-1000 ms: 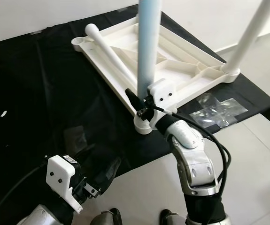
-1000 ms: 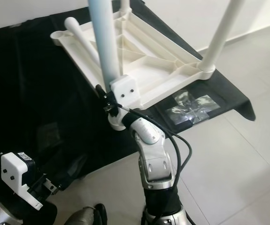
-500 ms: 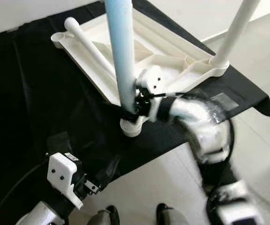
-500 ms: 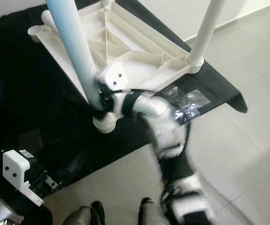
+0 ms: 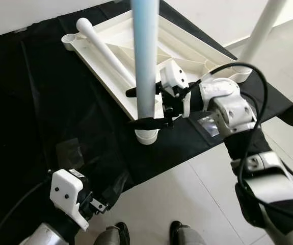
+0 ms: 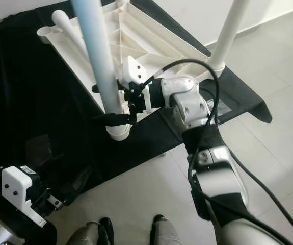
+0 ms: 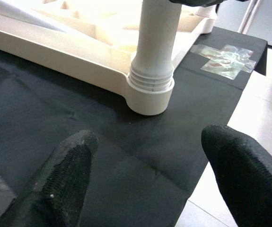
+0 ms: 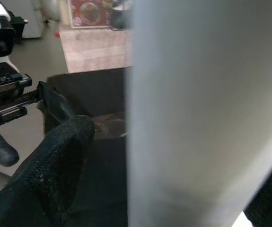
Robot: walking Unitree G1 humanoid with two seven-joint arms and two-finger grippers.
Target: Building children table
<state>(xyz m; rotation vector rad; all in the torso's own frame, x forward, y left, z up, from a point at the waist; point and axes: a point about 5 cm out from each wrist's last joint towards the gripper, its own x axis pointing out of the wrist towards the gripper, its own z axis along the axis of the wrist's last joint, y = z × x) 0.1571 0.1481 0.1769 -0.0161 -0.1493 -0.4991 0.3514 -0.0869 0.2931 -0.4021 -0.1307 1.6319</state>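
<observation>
Right gripper (image 5: 147, 107): fingers spread, one on each side of the upright pale blue plastic table leg (image 5: 146, 56), low on the leg just above its white round corner socket (image 5: 147, 137); grip contact cannot be confirmed. Beyond it, the upturned white ribbed plastic tabletop (image 5: 187, 48) lies on a black cloth (image 5: 44, 97); a loose white leg (image 5: 105, 48) lies across it.

Left wrist view: left gripper (image 7: 147, 175) open, low, socket just ahead.

Right wrist view: leg fills the gap beside one black finger (image 8: 55, 165).

No text, brand or number can be read anywhere; a red-and-white poster (image 8: 89, 10) in the background of the right wrist view may carry print, but it is too blurred to make out.
</observation>
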